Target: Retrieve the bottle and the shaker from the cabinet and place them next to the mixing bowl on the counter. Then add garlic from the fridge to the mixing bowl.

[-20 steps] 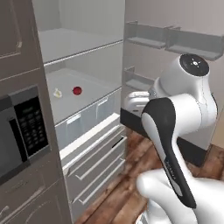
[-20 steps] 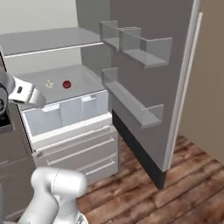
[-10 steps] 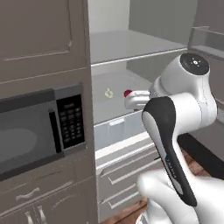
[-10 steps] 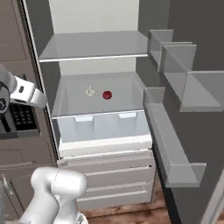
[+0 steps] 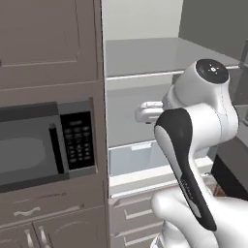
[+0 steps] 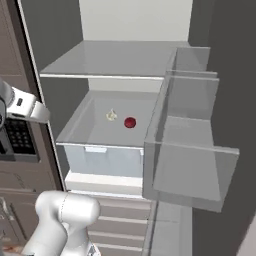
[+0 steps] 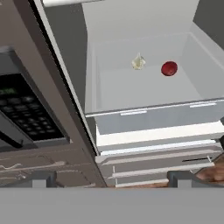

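pincer wide open, empty, before fridge

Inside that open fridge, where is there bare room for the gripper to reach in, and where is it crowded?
The upper shelf of the fridge is bare. On the lower shelf, the garlic and a red round item sit close together near the middle; the front and left are free. The door bins crowd the right side.
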